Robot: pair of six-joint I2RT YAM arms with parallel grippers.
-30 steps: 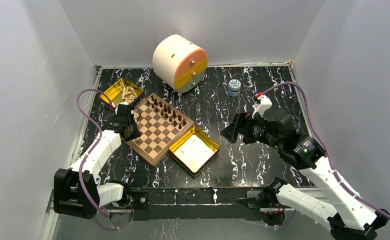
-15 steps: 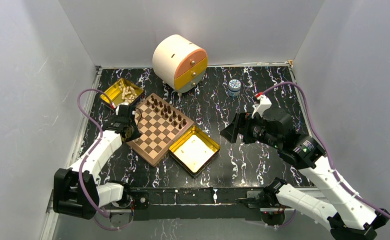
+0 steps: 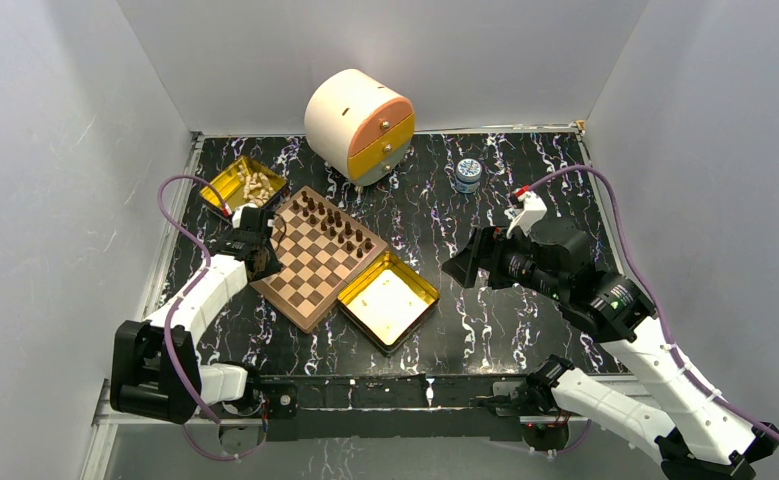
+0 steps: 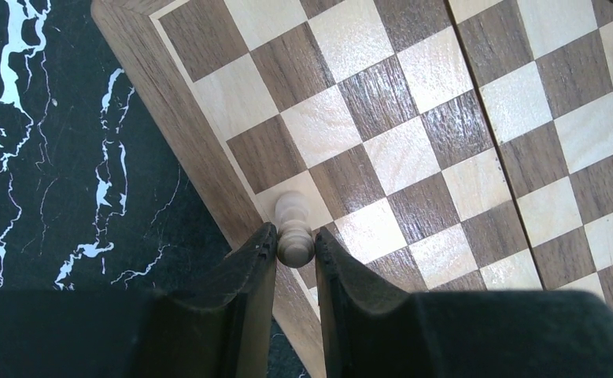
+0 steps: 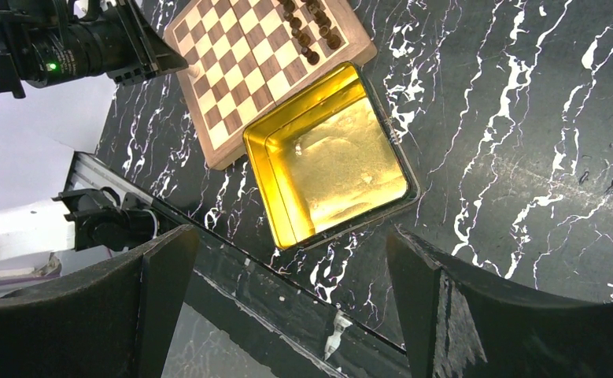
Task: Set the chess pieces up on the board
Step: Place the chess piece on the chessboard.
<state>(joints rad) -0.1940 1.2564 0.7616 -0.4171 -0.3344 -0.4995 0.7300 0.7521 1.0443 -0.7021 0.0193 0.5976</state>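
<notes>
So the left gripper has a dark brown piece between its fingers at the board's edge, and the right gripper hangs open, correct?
Not quite. The left gripper holds a light tan piece, not a dark brown one; the left wrist view shows it. The rest stands: the piece is at the edge of the board, and the right gripper hangs open.

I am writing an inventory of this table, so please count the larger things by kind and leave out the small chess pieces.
Gold tins: 2
Chessboard: 1
Round drawer cabinet: 1
Small jar: 1
Total: 5
</notes>
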